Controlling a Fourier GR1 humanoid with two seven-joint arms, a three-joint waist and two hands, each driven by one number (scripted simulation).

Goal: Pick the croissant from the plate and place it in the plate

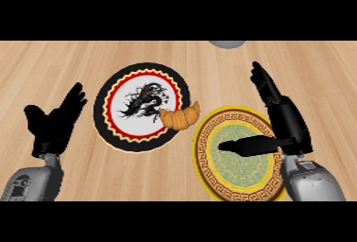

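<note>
A golden-brown croissant (181, 116) lies on the right rim of a black-edged plate (118, 106) with a dark dragon design. Just right of it sits a gold-and-brown plate (213, 177) with a pale green centre. My right hand (287, 124) is open over that plate's right side, fingers pointing away and thumb (247, 145) stretched left across the green centre. It is apart from the croissant, to its right. At the left, my left hand (54, 124) rests open, fingers up, beside the black plate.
The wooden counter (70, 56) spreads all around both plates. A grey rounded object (226, 43) pokes in at the top edge, behind the right hand.
</note>
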